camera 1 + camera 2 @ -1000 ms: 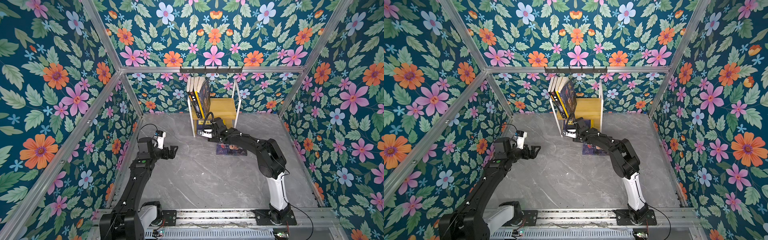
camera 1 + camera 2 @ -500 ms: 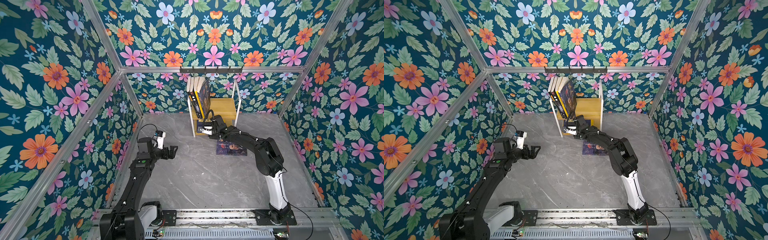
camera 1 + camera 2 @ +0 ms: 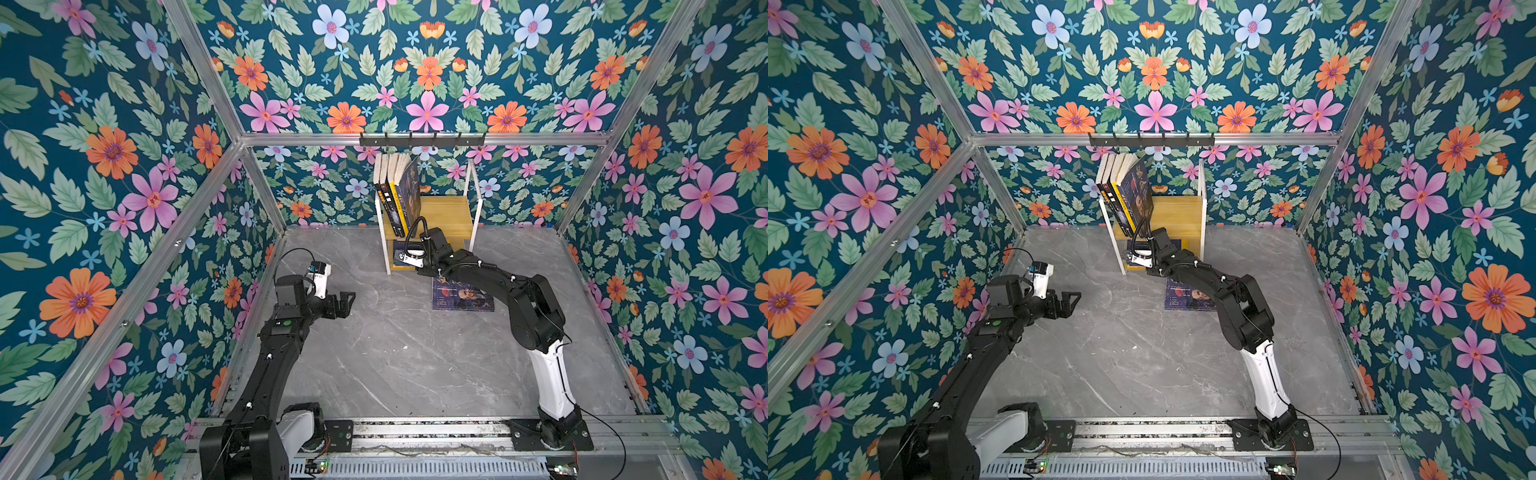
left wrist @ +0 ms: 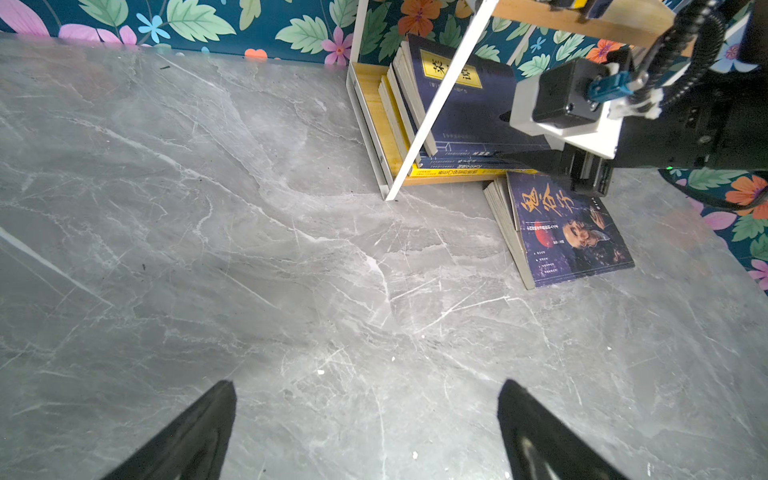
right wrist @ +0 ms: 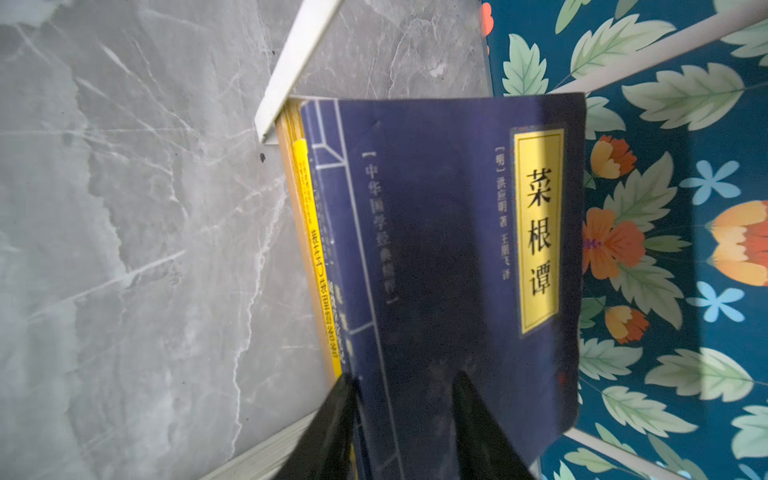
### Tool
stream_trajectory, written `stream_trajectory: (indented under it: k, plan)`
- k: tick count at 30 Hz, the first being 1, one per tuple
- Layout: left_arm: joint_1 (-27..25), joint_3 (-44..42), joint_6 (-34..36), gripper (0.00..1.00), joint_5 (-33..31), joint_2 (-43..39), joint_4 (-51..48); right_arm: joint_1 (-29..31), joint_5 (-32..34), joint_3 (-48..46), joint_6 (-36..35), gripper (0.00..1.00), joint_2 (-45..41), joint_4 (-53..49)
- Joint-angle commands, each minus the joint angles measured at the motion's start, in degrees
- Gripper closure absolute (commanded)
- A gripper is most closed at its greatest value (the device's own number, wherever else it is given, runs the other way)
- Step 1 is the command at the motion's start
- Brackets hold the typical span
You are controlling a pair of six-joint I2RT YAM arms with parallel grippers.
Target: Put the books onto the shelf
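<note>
Left gripper point(image 4: 365, 386) spread wide, empty, above bench point(image 4: 249, 249). Right gripper point(image 5: 405, 380) half-parted against navy book point(image 5: 436, 232) in shelf point(image 3: 451, 208) lower tier; we cannot tell whether it grips.

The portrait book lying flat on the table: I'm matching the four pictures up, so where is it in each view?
Top view: the portrait book lies right of centre, on the table just in front of the shelf.
Top view: same spot, slightly further left.
Left wrist: next to the shelf's lower board.
Right wrist: not in it.
Shared landmark: the shelf's white frame.
</note>
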Motion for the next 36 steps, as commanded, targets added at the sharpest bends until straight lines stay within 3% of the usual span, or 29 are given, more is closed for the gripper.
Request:
stream_trajectory:
  k: [1, 18, 27, 36]
  plan:
    - [0.1, 0.0, -0.1, 0.0, 0.1, 0.1, 0.4, 0.5, -2.1, 0.2, 1.4, 0.52, -0.7, -0.4]
    - [0.1, 0.2, -0.3, 0.0, 0.3, 0.3, 0.6, 1.6, 0.0, 5.2, 5.2, 0.47, 3.8, 1.6]
    - [0.2, 0.0, -0.3, 0.0, 0.2, 0.5, 0.7, 1.4, 0.5, 5.4, 4.8, 0.59, 4.1, 1.4]
    - [0.4, -0.2, -0.3, 0.0, 0.2, 0.4, 0.7, 1.1, 0.6, 5.2, 4.2, 0.63, 3.6, 1.3]
